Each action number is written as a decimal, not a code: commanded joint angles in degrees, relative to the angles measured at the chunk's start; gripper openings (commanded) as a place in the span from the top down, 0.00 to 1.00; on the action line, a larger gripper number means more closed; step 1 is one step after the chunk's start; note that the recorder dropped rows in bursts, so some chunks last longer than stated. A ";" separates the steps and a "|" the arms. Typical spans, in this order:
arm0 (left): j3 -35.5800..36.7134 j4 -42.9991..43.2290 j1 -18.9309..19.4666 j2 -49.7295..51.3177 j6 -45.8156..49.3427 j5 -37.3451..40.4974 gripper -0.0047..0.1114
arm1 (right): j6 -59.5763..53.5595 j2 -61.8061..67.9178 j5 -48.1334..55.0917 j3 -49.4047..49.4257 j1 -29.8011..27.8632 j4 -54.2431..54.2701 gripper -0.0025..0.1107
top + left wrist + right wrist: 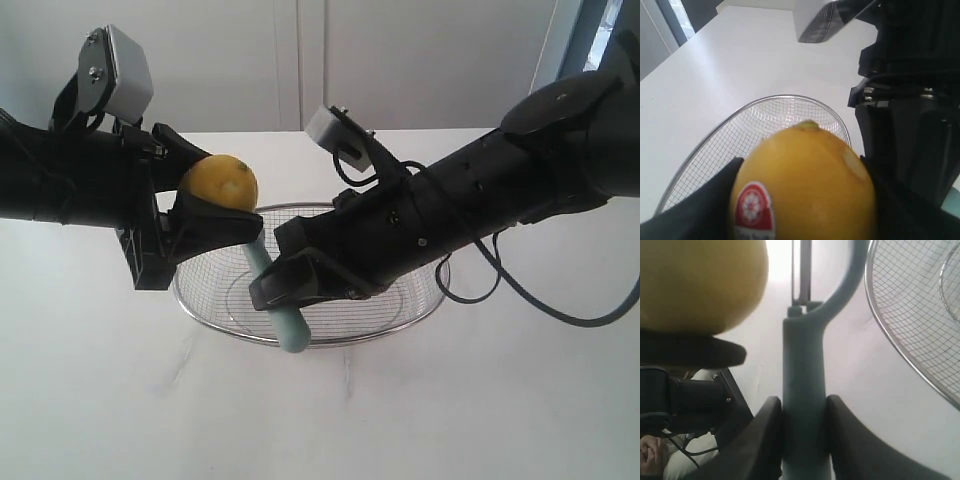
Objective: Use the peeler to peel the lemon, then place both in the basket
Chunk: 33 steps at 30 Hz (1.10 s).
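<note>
My left gripper [205,195] is shut on the yellow lemon [219,181], held in the air above the left rim of the wire basket [415,305]. Up close the lemon [805,185] fills the jaws, its red-and-white sticker [752,207] facing the camera and a pale scraped patch on one side. My right gripper [290,285] is shut on the teal handle of the peeler [285,315], which points up toward the lemon. Its handle [804,405] sits between both black fingers, and the loop head and blade reach beside the lemon [700,285].
The basket [785,98] rests on a white table and looks empty. Both black arms crowd the space over it. A white wall stands behind the table.
</note>
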 commanded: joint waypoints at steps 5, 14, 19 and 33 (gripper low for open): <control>0.10 -1.18 -0.09 -0.86 -0.17 1.36 0.96 | -0.78 -2.65 0.27 -0.60 -0.07 0.40 0.98; 0.10 -1.18 -0.09 -0.86 -0.17 0.47 0.96 | -0.78 -4.00 -0.23 -0.60 -0.07 -0.05 0.98; 0.10 -1.18 -0.09 -0.86 -0.17 0.21 0.96 | -0.43 -4.00 -1.40 -0.60 -0.07 -1.67 0.98; 0.10 -1.18 -0.09 -0.91 -0.17 0.02 0.96 | 2.38 -4.00 -3.35 -0.60 -0.07 -4.36 0.98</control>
